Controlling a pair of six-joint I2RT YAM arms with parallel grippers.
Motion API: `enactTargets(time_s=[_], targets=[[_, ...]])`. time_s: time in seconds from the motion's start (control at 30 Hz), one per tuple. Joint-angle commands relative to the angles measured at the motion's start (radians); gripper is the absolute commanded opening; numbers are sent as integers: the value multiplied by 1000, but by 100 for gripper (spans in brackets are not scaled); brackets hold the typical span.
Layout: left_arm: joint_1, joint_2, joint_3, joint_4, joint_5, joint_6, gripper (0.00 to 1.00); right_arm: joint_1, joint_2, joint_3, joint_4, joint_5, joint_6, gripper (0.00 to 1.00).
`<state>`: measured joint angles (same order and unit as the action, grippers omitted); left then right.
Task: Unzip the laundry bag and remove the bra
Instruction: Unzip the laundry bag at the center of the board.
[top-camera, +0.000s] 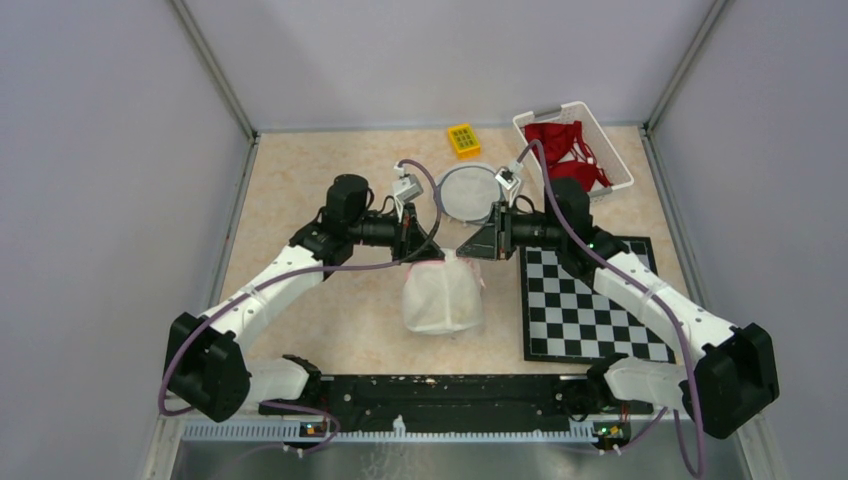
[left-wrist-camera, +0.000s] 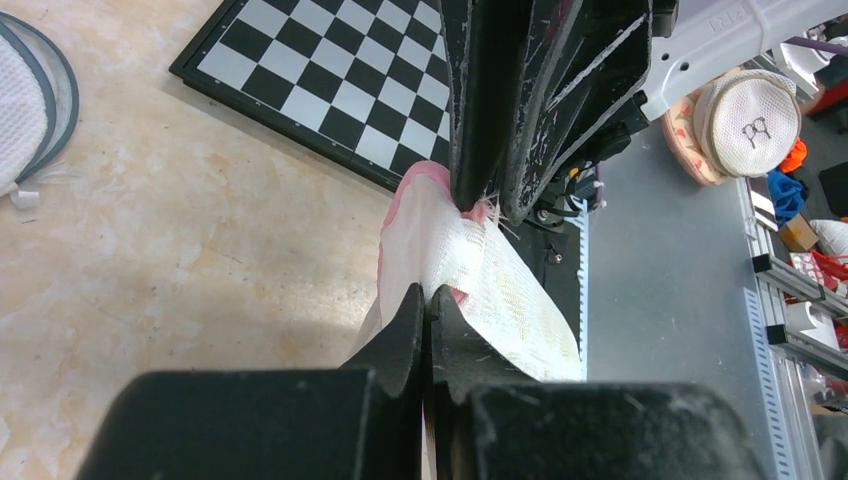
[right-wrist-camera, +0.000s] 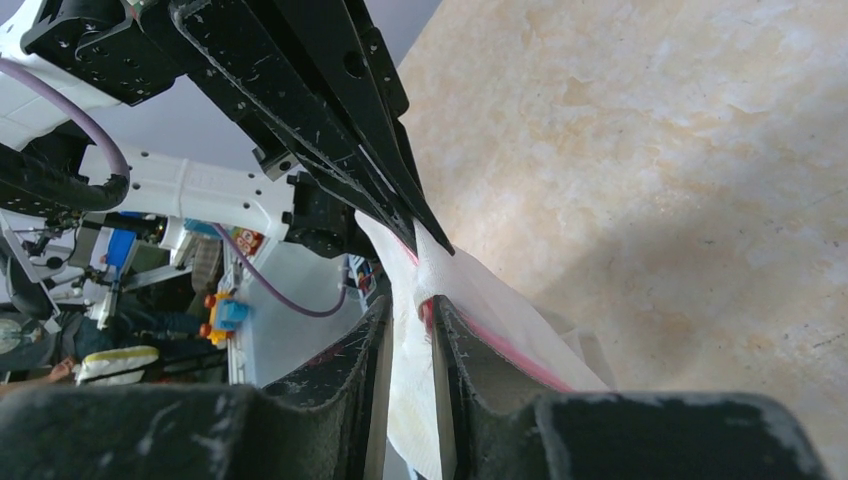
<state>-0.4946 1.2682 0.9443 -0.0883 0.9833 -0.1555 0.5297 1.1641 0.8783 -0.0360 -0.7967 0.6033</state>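
I have the left fingers (left-wrist-camera: 427, 298) pressed together on a fold of the laundry bag (top-camera: 440, 300). The white mesh comes up between their tips. The right fingers (right-wrist-camera: 410, 305) face them almost tip to tip, just across the same raised ridge of fabric. They stand narrow with mesh and the bag's pink edge filling the gap, but I cannot tell whether they are really clamping it. From that pinched peak the bag slopes down and away toward the arm bases and hangs above the bench (top-camera: 300, 180). Its far end stops well short of the black rail at the bench's near edge. I can't make out the bra through the mesh. On the outer side of the right fingers, the corner of a checkered mat (top-camera: 590, 300) sits just beside the bag. Beyond both sets of fingers a round mesh disc (top-camera: 467, 193) lies close by, with a yellow block (top-camera: 463, 139) farther on. Past the right fingers, in the far corner, a white basket (top-camera: 612, 152) holds red garments (top-camera: 565, 145). The widest bare stretch of bench is outside the left fingers, running to the grey wall.
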Motion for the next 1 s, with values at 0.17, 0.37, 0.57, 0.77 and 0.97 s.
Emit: enactTargets(time_s=[0.17, 0.37, 0.57, 0.77, 0.97], targets=[[-11, 5, 40, 43, 29, -24, 0, 27, 10, 25, 42, -1, 9, 17], [-6, 3, 35, 64, 31, -47, 0, 27, -3, 8, 4, 2, -3, 20], [-4, 4, 34, 78, 47, -63, 0, 27, 1, 1, -11, 6, -8, 23], [-5, 1, 29, 112, 83, -94, 0, 23, 18, -9, -25, 8, -17, 26], [6, -2, 14, 160, 129, -139, 0, 10, 15, -26, -10, -23, -9, 22]])
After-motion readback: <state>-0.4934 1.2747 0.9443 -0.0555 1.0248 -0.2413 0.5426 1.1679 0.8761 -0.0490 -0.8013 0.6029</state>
